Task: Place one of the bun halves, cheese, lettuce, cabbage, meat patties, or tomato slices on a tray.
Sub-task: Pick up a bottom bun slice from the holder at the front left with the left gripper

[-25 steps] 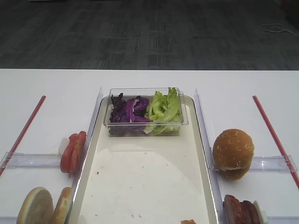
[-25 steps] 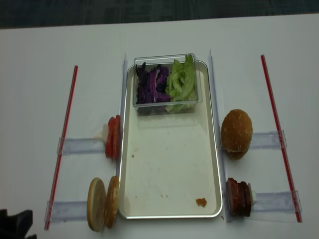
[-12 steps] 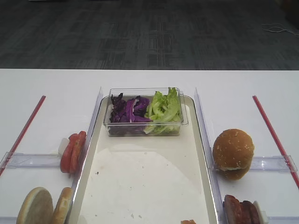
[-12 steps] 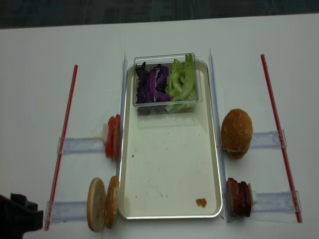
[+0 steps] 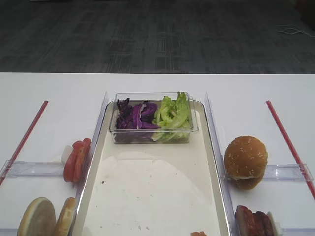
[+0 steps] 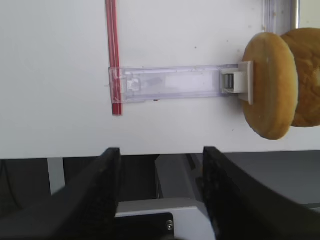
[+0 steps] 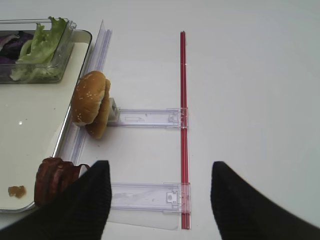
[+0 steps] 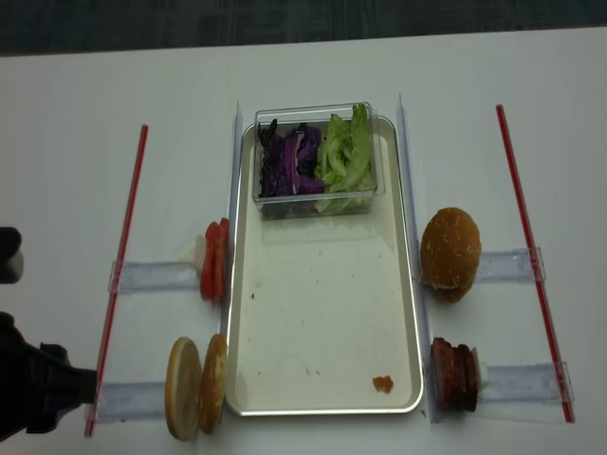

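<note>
exterior high: no pincer in sight; tray (image 5: 209,147) mid-bench | right wrist: right pincer (image 7: 160,192) spread wide, empty, whole bun (image 7: 91,104) ahead to its left | left wrist: left pincer (image 6: 161,172) wide, empty, high over bench edge, bun half (image 6: 270,85) ahead-right | realsense: left arm (image 8: 33,389) at near-left corner.

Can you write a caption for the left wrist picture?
Open left hand hovers by the table edge, facing two bun halves standing beside a clear holder.
</note>
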Controlling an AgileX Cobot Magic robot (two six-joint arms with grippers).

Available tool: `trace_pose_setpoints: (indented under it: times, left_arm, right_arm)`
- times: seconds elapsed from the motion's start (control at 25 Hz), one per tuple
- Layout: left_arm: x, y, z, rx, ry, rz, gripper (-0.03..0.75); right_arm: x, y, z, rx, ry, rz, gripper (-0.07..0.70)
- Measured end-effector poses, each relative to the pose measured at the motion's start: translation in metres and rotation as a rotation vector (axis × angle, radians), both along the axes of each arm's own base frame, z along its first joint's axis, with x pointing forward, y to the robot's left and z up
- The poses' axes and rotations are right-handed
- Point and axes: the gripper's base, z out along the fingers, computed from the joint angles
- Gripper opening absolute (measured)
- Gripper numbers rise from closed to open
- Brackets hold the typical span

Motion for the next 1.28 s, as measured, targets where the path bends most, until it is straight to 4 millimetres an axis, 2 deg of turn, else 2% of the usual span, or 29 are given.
trace_pose_setpoints:
  times: [0.28,0.76,1.04,1.28]
  left_arm:
    - [0.009,-0.001,-0.004,0.003,0.044,0.0,0.35]
    - [0.01,-0.006,-0.005,-0.01,0.05,0.035,0.35]
    - [0.019,-0.036,-0.012,-0.028,0.098,-0.027,0.35]
    - [0.038,-0.072,-0.006,-0.039,0.083,-0.084,0.35]
  right_arm:
    - [0.0,0.0,0.0,0.0,0.0,0.0,0.453]
    - [0.0,0.0,0.0,-0.004,0.0,0.002,0.453]
    - [0.0,0.0,0.0,-0.004,0.0,0.002,0.453]
    - [0.0,0.0,0.0,-0.004,0.0,0.002,0.453]
